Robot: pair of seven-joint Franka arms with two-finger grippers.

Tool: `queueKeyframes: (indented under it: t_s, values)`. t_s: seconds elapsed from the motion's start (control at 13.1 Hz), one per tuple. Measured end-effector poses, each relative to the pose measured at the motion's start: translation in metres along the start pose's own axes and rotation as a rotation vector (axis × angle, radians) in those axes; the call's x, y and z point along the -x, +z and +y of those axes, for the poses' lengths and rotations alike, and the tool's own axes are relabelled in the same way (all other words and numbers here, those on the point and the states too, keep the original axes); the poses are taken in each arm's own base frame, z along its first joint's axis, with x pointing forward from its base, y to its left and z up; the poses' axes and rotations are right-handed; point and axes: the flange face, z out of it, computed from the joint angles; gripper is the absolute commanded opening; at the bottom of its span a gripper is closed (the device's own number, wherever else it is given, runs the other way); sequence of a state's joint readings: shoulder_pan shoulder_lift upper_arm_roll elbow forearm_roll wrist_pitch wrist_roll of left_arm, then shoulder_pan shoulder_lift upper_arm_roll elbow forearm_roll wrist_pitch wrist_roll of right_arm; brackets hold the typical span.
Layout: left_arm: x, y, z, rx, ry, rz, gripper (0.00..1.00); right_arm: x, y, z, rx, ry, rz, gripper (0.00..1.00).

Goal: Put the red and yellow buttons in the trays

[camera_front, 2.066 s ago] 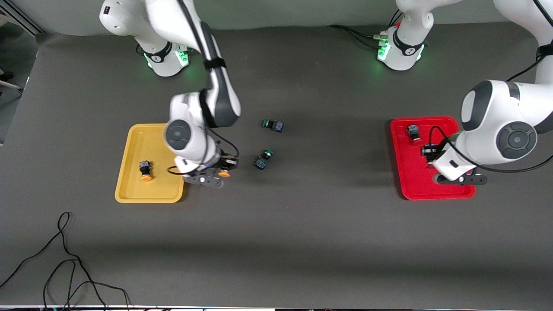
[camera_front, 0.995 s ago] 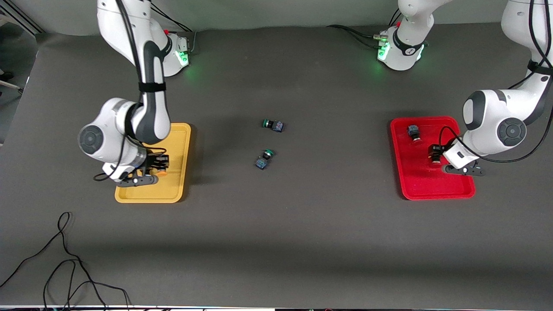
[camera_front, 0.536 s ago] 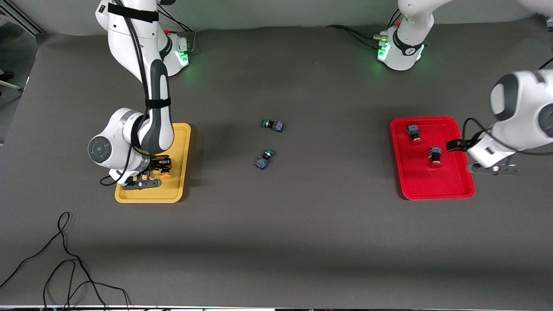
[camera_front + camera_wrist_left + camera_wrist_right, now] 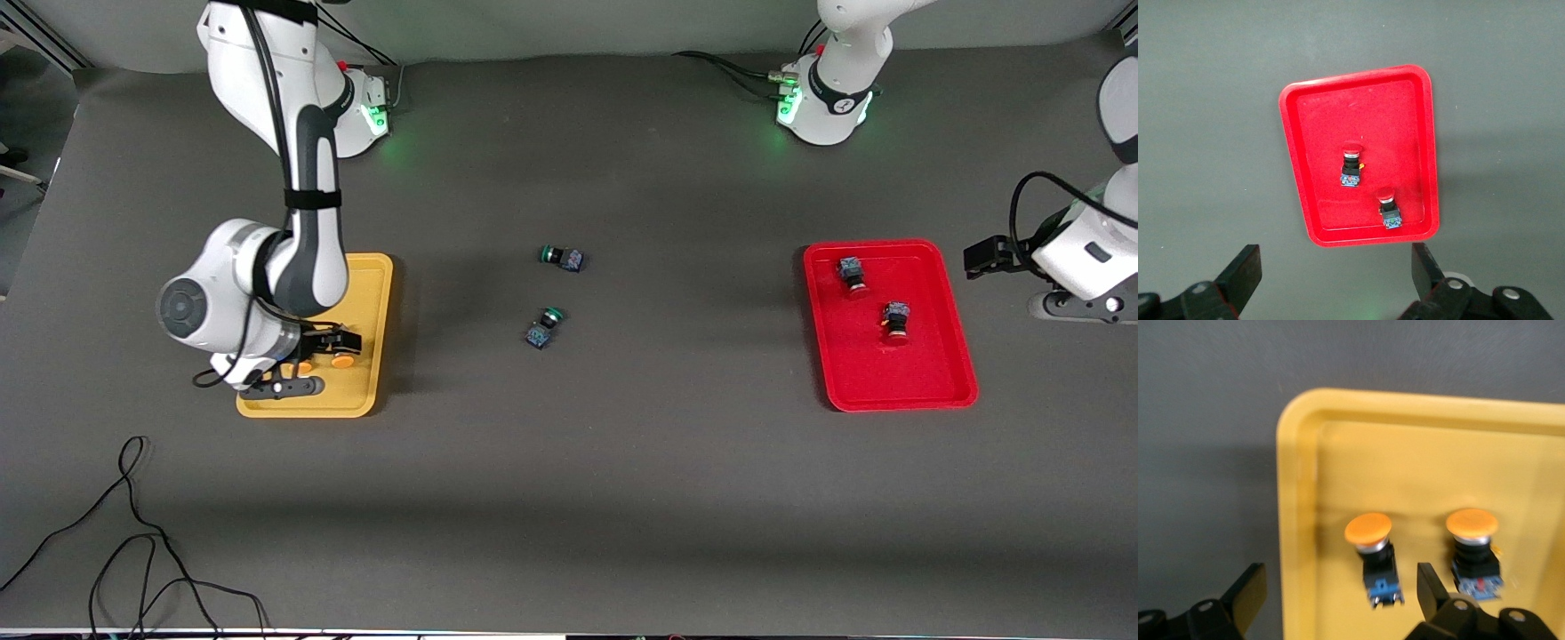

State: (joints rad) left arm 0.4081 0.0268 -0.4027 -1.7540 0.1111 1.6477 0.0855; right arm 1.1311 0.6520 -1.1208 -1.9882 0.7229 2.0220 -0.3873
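Note:
The red tray (image 4: pixel 889 393) holds two red buttons (image 4: pixel 852 271) (image 4: pixel 896 322). My left gripper (image 4: pixel 985 258) is open and empty, up over the table beside the red tray, toward the left arm's end. The left wrist view shows the tray (image 4: pixel 1298 167), both red buttons (image 4: pixel 1351 163) (image 4: pixel 1388 208) and the open gripper (image 4: pixel 1336 273). The yellow tray (image 4: pixel 373 293) holds two yellow buttons (image 4: pixel 341 362) (image 4: pixel 305 367). My right gripper (image 4: pixel 331 340) is open just above them. In the right wrist view the gripper (image 4: pixel 1338 593) hangs over the tray (image 4: pixel 1295 487) and the buttons (image 4: pixel 1371 550) (image 4: pixel 1475 547).
Two green-capped buttons (image 4: pixel 562 258) (image 4: pixel 544 325) lie on the dark table between the trays. A black cable (image 4: pixel 133 533) loops near the front edge toward the right arm's end.
The right gripper carried a yellow button into the yellow tray and let it go. The left gripper released a red button in the red tray and pulled away toward the left arm's end.

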Motion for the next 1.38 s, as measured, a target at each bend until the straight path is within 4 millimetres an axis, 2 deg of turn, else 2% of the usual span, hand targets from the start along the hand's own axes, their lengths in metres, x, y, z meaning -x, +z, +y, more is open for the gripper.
queueKeyframes:
  t_s: [0.15,0.38,0.54,0.77,0.99,1.22,1.38]
  values:
    - [0.000,-0.011,0.011,-0.001,0.011,-0.005,1.00,0.001,-0.057,-0.016,0.020,0.018,-0.001,1.00]
    - [0.000,-0.017,0.039,-0.011,-0.008,-0.018,1.00,0.016,-0.132,-0.047,0.033,0.023,0.028,1.00]
    - [0.000,-0.020,0.040,-0.013,-0.015,-0.013,1.00,0.022,-0.162,-0.055,0.031,0.022,0.047,1.00]
    - [0.000,-0.023,0.028,-0.013,-0.038,-0.006,1.00,0.022,-0.193,-0.052,0.047,0.023,0.046,1.00]
    - [0.000,-0.026,0.024,-0.012,-0.045,-0.002,1.00,0.016,-0.222,-0.032,0.073,0.040,0.025,1.00]
    - [0.001,-0.032,0.026,-0.011,-0.043,-0.007,1.00,0.012,-0.231,0.015,0.048,0.063,-0.030,1.00]
    - [0.001,-0.040,0.026,-0.011,-0.044,0.000,1.00,0.020,-0.244,0.039,0.023,0.066,-0.033,1.00]
